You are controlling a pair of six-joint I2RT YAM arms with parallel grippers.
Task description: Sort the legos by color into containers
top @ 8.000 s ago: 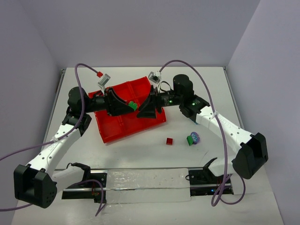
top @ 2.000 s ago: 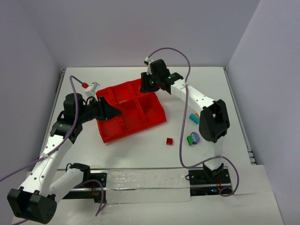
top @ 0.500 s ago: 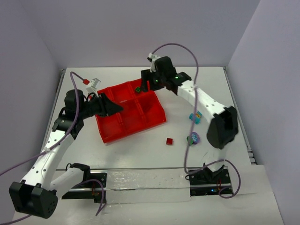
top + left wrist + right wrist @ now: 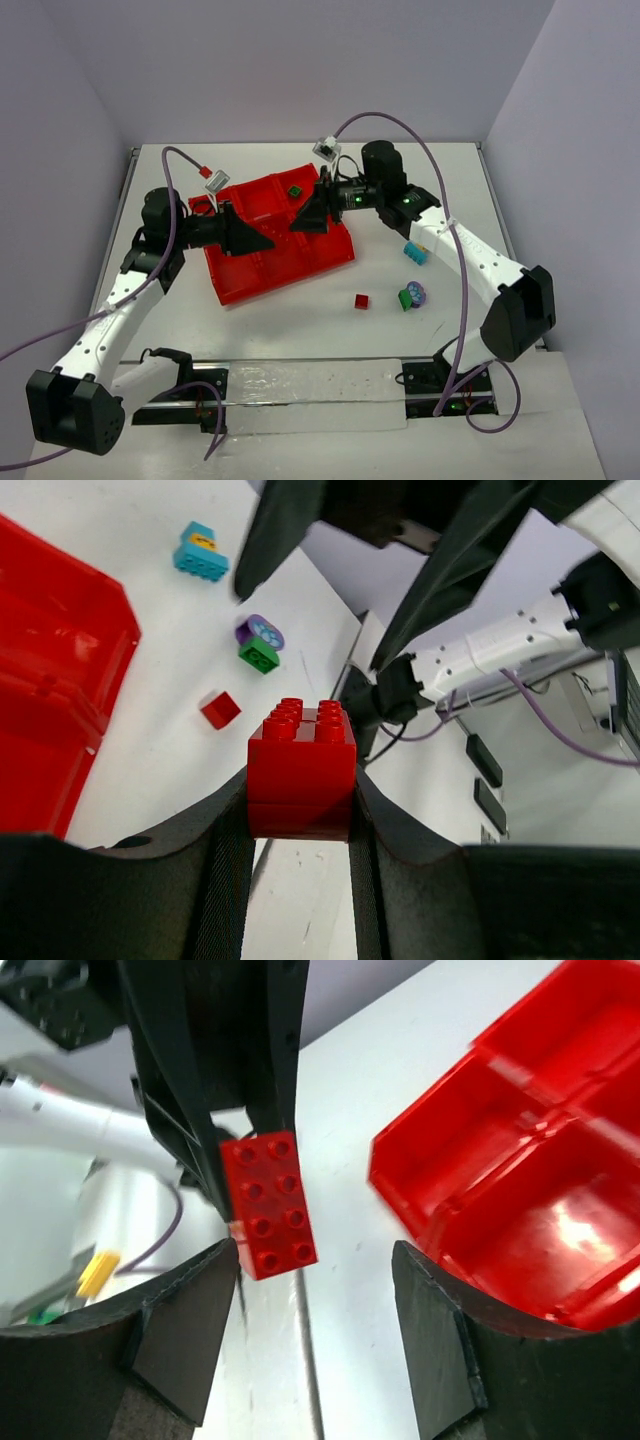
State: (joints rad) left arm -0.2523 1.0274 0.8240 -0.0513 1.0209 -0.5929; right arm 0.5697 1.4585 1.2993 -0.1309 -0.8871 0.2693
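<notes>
Top external, first entry: red tray (image 4: 270,272) on the bench (image 4: 300,340), its far compartment (image 4: 282,198) now holding the green lego (image 4: 294,191) that sat at the right pincer's tips half a second back. Second entry: right pincer (image 4: 315,1280), spread and empty, has swung off that compartment to face the left pincer (image 4: 300,785), which pinches a red brick (image 4: 301,750) over the tray. We judge green delivered and red next, with the small red cube (image 4: 361,301), green-and-purple pair (image 4: 411,296) and blue-and-yellow piece (image 4: 415,252) loose on the bench.

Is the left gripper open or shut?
Shut: the left gripper presses a red brick from both sides.
</notes>
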